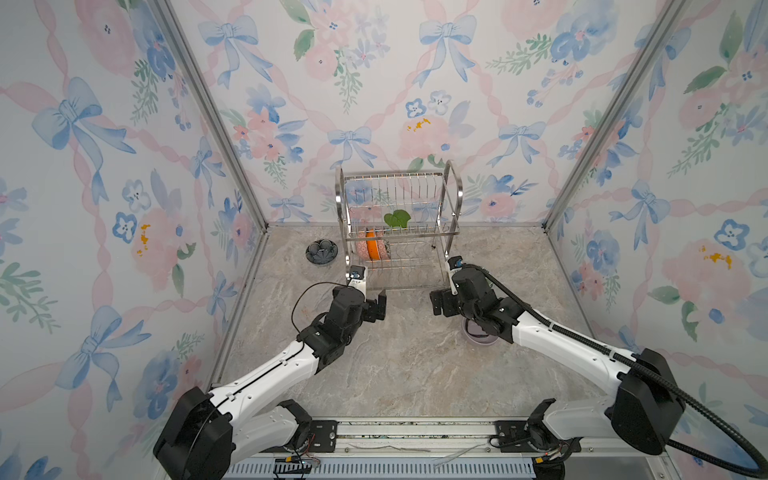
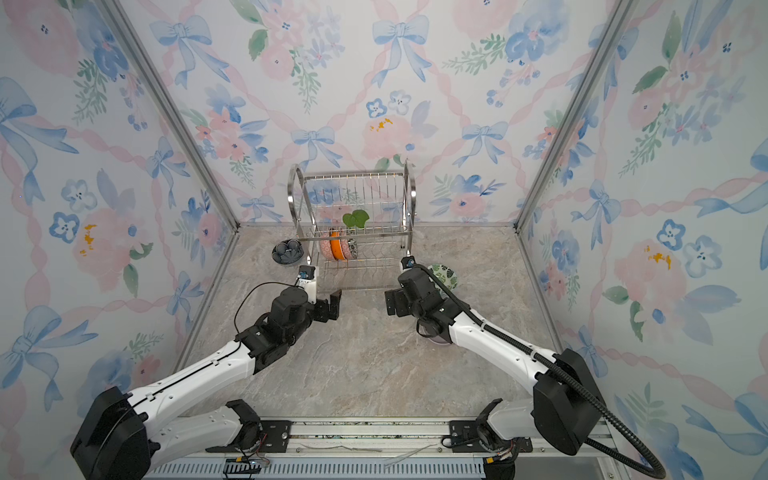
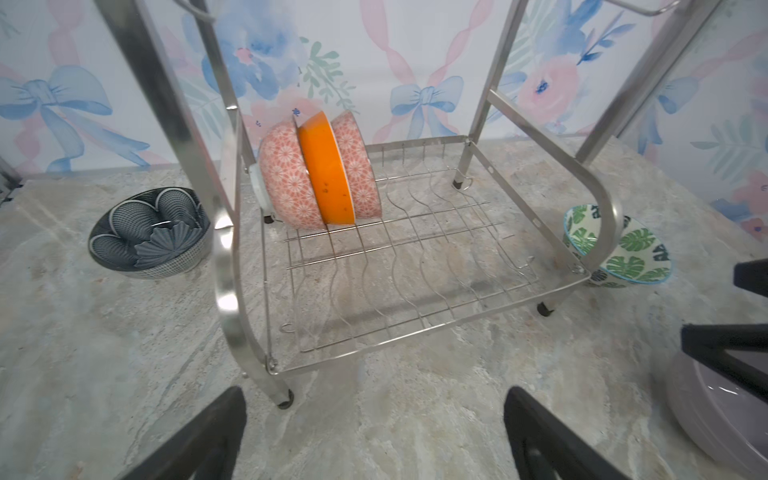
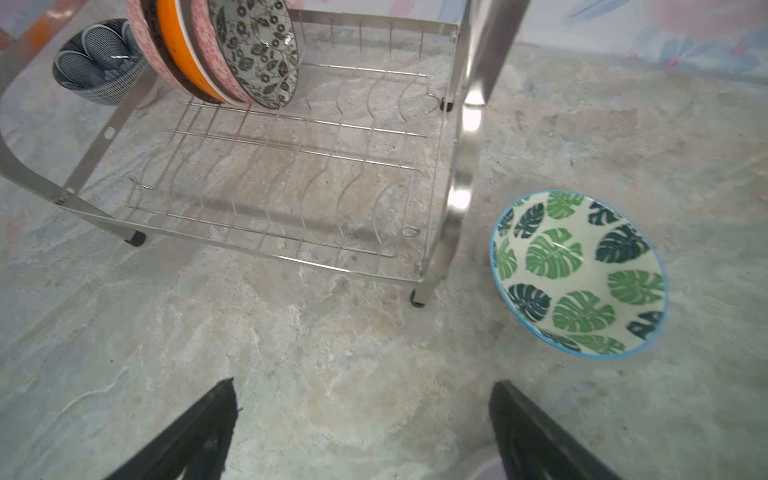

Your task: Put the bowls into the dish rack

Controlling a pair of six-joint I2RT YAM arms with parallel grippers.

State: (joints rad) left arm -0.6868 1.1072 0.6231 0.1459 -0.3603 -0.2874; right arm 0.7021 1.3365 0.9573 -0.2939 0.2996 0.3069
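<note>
Dish rack (image 1: 456,187) sits at mid rear edge of bench (image 1: 395,374). Lower shelf, left end: three bowls on edge, namely pink bowl (image 3: 286,183), orange bowl (image 3: 326,170), second pink bowl (image 3: 359,166). On the bench: dark blue bowl (image 1: 321,251) left of rack, green-leaf bowl (image 4: 577,274) just right of it, lavender bowl (image 1: 482,338) under right arm (image 1: 561,345). Left gripper (image 3: 376,390) and right gripper (image 4: 365,383) are in front of the rack, jaws wide open, empty.

Bright, even, diffuse light. Faint soft shadow under rack (image 3: 226,249) on worktop (image 3: 415,415). Glare spots on its steel tubes. Wrist views bowed at edges, slightly soft.
</note>
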